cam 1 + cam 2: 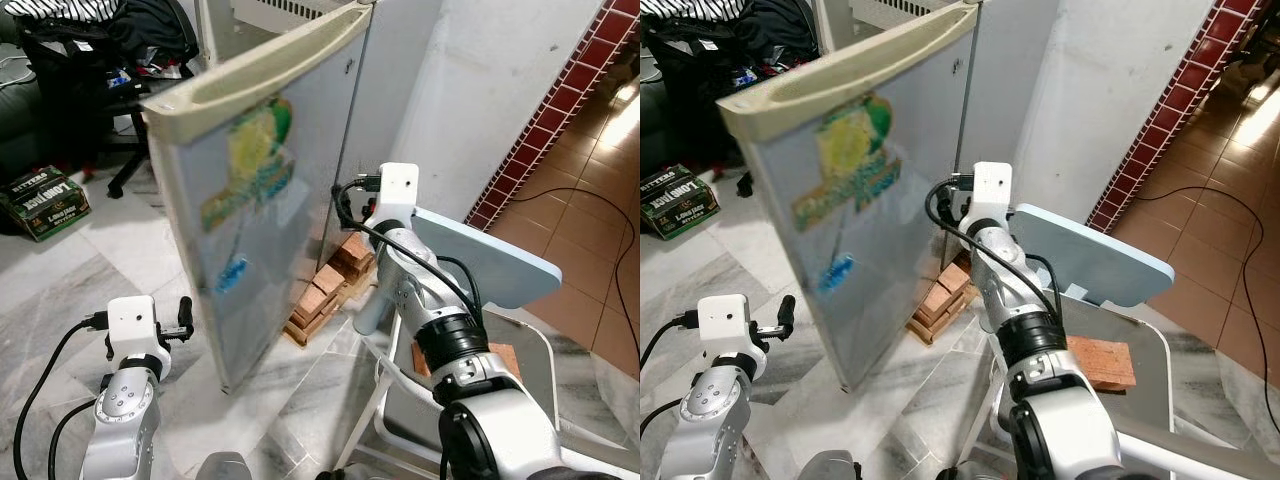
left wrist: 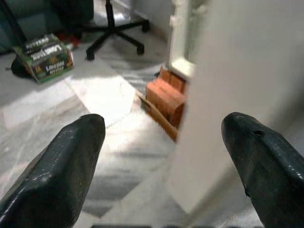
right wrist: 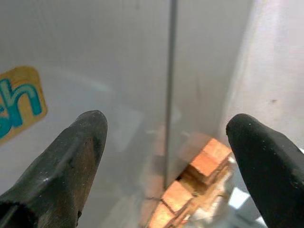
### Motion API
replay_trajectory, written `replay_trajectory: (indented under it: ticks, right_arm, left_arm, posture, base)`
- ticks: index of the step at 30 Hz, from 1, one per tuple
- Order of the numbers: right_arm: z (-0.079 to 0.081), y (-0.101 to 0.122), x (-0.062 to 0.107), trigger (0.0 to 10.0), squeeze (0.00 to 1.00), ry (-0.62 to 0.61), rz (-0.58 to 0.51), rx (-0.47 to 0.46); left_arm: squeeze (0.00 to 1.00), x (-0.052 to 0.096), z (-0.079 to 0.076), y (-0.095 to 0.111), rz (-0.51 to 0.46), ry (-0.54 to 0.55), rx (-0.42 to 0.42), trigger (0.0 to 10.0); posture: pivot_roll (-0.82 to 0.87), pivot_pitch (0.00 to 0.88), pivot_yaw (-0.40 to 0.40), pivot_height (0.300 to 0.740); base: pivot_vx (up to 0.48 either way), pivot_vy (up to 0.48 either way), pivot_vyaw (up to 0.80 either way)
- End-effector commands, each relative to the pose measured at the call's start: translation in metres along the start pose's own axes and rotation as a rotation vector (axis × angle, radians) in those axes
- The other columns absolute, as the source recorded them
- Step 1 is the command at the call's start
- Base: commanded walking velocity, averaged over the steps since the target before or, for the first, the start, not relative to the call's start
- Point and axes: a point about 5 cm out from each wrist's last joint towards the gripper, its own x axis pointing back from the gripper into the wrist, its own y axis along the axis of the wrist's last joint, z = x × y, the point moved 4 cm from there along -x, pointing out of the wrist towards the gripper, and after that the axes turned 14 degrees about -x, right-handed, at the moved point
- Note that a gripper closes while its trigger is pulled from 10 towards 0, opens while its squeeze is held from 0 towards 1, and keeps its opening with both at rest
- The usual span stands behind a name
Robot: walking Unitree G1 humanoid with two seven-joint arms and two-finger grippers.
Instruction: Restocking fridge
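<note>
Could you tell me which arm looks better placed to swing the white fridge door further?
Probably the right: the right gripper, open, is raised beside the stickered white fridge door; the left gripper, also open, sits somewhat lower near its free edge.

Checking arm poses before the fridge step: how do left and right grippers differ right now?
Height: the left gripper sits somewhat lower, well above the floor; the right gripper is raised to mid-height of the fridge door.
Side: the left gripper is on the door's outer, free-edge side; the right gripper faces the hinge side, toward the bricks under the fridge.
Shared: both have their fingers spread and hold nothing.
</note>
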Motion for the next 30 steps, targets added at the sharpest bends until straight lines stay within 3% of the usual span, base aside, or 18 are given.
replay_trajectory:
  ticks: [1,2,10,14,21,23,24,25,26,27,29,30]
  right_arm:
    - [-0.013,0.012,-0.002,10.0,0.00,-0.047,-0.037,0.006]
    - [-0.026,0.013,-0.002,10.0,0.00,-0.082,-0.040,0.011]
    - [-0.056,0.012,0.001,10.0,0.00,-0.177,-0.041,0.025]
    - [-0.065,0.012,0.001,10.0,0.00,-0.228,-0.043,0.037]
    - [-0.062,0.017,-0.001,10.0,0.00,-0.238,-0.062,0.021]
    - [-0.045,0.016,-0.005,10.0,0.00,-0.183,-0.044,-0.009]
    - [-0.028,0.012,-0.006,10.0,0.00,-0.100,-0.007,-0.058]
    - [0.003,0.008,-0.005,10.0,0.00,0.064,0.037,-0.141]
    - [0.085,0.010,0.020,10.0,0.00,0.525,0.157,-0.382]
    - [0.085,0.010,0.020,10.0,0.00,0.525,0.157,-0.382]
    - [0.140,0.028,0.074,10.0,0.00,0.961,0.257,-0.550]
    - [0.154,0.041,0.109,10.0,0.00,1.178,0.279,-0.551]
  left_arm:
    - [0.00,-0.001,-0.003,-0.003,0.018,-0.018,0.006,10.0]
    - [0.00,-0.001,-0.005,-0.002,0.015,-0.035,0.000,10.0]
    - [0.00,-0.003,-0.006,-0.009,0.075,-0.041,-0.022,10.0]
    - [0.00,-0.003,-0.003,-0.021,0.148,-0.038,-0.031,10.0]
    - [0.00,-0.003,-0.004,-0.026,0.179,-0.048,-0.025,10.0]
    - [0.00,-0.004,-0.005,-0.025,0.179,-0.057,-0.031,10.0]
    - [0.00,-0.005,-0.005,-0.025,0.178,-0.061,-0.035,10.0]
    - [0.00,-0.005,-0.005,-0.025,0.180,-0.063,-0.036,10.0]
    - [0.00,-0.006,-0.005,-0.025,0.180,-0.065,-0.039,10.0]
    - [0.00,-0.006,-0.005,-0.025,0.180,-0.065,-0.039,10.0]
    - [0.00,-0.007,-0.005,-0.024,0.182,-0.068,-0.039,10.0]
    - [0.00,-0.007,-0.005,-0.024,0.181,-0.073,-0.040,10.0]
  posture:
    - [0.21,0.000,-0.082,0.740]
    - [0.21,0.000,-0.080,0.740]
    - [0.20,0.000,-0.073,0.740]
    - [0.21,0.000,-0.070,0.740]
    - [0.20,0.000,-0.067,0.740]
    - [0.20,0.000,-0.065,0.740]
    - [0.20,0.000,-0.064,0.740]
    - [0.20,0.000,-0.065,0.740]
    - [0.20,0.000,-0.064,0.740]
    - [0.20,0.000,-0.064,0.740]
    - [0.20,0.000,-0.063,0.740]
    - [0.20,0.000,-0.066,0.740]
  base:
    - [0.000,0.000,0.00]
    - [0.000,0.000,0.00]
    - [0.000,0.000,0.00]
    - [0.000,0.000,0.00]
    - [0.000,0.000,0.00]
    - [0.000,0.000,0.00]
    - [0.000,0.000,0.00]
    - [0.000,0.000,0.00]
    - [0.000,0.000,0.00]
    - [0.000,0.000,0.00]
    - [0.000,0.000,0.00]
    - [0.000,0.000,0.00]
